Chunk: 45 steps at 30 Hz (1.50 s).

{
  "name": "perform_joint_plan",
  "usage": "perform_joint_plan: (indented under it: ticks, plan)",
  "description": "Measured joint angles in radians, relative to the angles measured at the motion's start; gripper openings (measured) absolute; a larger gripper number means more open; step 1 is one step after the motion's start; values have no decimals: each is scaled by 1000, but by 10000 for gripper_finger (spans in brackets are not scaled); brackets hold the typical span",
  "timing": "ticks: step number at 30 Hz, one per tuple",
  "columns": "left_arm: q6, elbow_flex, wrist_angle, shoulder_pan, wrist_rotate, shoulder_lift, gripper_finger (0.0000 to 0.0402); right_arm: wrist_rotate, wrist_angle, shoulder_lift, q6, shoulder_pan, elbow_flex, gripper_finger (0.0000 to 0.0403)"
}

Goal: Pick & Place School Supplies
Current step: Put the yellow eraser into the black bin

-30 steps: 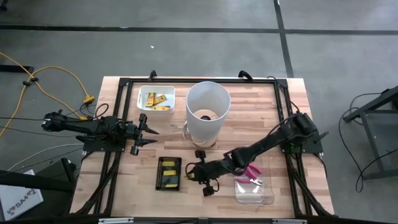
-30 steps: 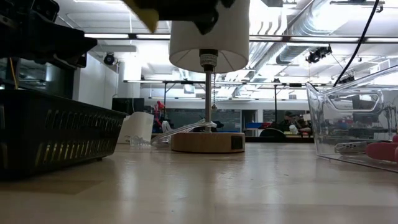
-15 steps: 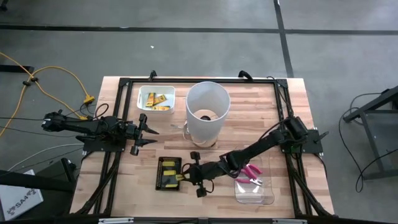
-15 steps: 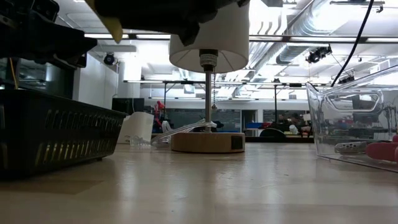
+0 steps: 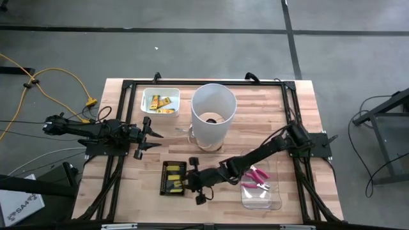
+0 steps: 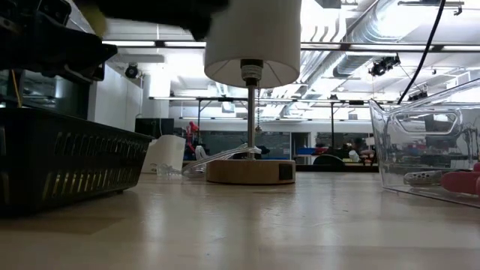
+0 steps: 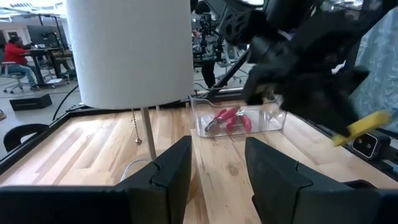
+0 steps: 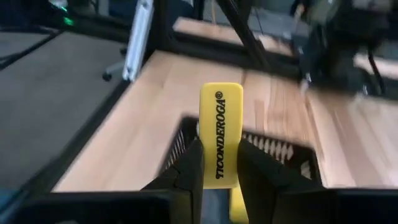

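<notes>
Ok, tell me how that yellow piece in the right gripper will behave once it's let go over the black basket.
The yellow piece stands straight out of the right gripper without sagging, so it is probably stiff. Held by one end alone, it seems light. Its flat, oblong shape suggests it will drop and lie flat in the black basket rather than roll, though it might bounce.

Low view: right pincer cut off by the top edge, blurred dark mass; yellow piece only a smear. Lampshade top cut off. Clear bin runs off the right edge. Right wrist view: lower end of yellow piece hidden between the fingers; black tray partly covered.
</notes>
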Motion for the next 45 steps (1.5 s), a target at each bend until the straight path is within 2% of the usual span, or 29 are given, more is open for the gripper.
perform_joint_plan:
  ticks: [3, 10, 23, 45]
  plan:
    - [0, 0, 4, 0, 0, 0, 144, -22, -24, 33, -33, -2, 67, 71]
    - [0, 0, 7, 0, 0, 0, 144, -24, -53, 95, -35, -28, 129, 71]
    - [0, 0, 10, 0, 0, 0, 144, -26, -136, 118, 27, -81, 127, 71]
    - [0, 0, 10, 0, 0, 0, 144, -97, -143, 149, 48, -95, 127, 74]
